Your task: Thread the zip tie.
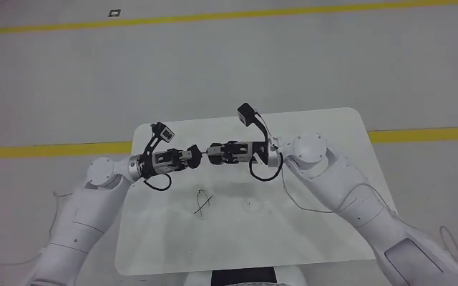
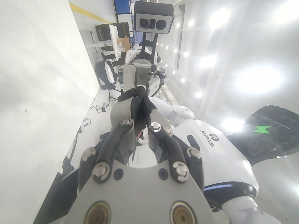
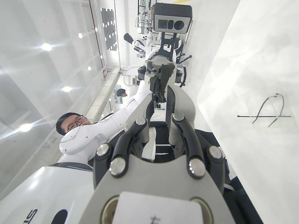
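Arms bent inward, tip-to-tip, near zip ties (image 1: 203,202) on tabletop (image 1: 322,214).
L end effector (image 1: 195,154) pinched shut, contents unclear; R end effector (image 1: 213,153): slightly open.

Crowded middle
The left gripper (image 1: 195,153) and right gripper (image 1: 212,152) nearly touch; zip ties (image 1: 202,202) lie on open table (image 1: 322,136) nearby.

Left tool (image 1: 193,154) faces right tool (image 1: 214,153), tips close together.

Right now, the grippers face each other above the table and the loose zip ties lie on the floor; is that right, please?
Not quite: the top view shows the loose zip ties on the table, not the floor. The rest holds.
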Motion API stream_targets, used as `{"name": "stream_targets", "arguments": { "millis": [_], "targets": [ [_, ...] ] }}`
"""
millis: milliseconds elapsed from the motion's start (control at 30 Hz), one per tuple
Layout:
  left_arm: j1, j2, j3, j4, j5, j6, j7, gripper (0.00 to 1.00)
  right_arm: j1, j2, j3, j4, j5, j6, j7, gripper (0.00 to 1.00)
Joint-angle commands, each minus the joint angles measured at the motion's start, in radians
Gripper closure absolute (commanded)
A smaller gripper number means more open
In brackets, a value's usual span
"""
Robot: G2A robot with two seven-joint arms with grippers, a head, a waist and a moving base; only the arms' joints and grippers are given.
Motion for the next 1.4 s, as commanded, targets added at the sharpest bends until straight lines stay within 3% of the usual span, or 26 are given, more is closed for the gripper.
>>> {"name": "stream_targets", "arguments": {
  "millis": [0,300,333,400,433,533,667,833,1167,1367],
  "targets": [
    [0.000,0.000,-0.001,0.000,0.001,-0.002,0.000,1.00,-0.001,-0.002,0.001,0.000,-0.002,0.000,0.000,1.00],
    [0.007,-0.001,-0.002,-0.008,0.008,0.002,-0.002,1.00,-0.010,-0.007,0.008,-0.005,-0.011,0.004,0.004,1.00],
    [0.007,-0.001,-0.003,-0.010,0.009,0.003,-0.003,0.89,-0.011,-0.007,0.009,-0.006,-0.013,0.005,0.005,1.00],
    [0.009,-0.001,-0.004,-0.014,0.006,0.005,-0.006,0.45,-0.014,-0.007,0.014,-0.009,-0.017,0.008,0.007,1.00],
    [0.009,-0.001,-0.005,-0.015,0.004,0.005,-0.006,0.14,-0.016,-0.007,0.015,-0.010,-0.019,0.010,0.008,1.00],
    [0.012,-0.001,-0.009,-0.020,-0.002,0.002,-0.005,0.10,-0.022,-0.006,0.022,-0.015,-0.026,0.014,0.007,1.00],
    [0.016,-0.002,-0.012,-0.023,-0.008,-0.002,-0.002,0.16,-0.031,-0.005,0.031,-0.020,-0.031,0.020,0.007,1.00],
    [0.018,-0.003,-0.013,-0.024,-0.011,0.002,-0.005,0.44,-0.037,-0.007,0.033,-0.029,-0.035,0.028,0.014,1.00],
    [0.009,-0.008,-0.005,-0.019,-0.013,0.002,-0.008,0.64,-0.030,-0.017,0.019,-0.018,-0.038,0.032,0.026,1.00],
    [0.003,-0.009,-0.002,-0.013,-0.009,0.001,-0.014,0.89,-0.023,-0.023,0.017,-0.004,-0.034,0.029,0.028,1.00]
  ]
}}
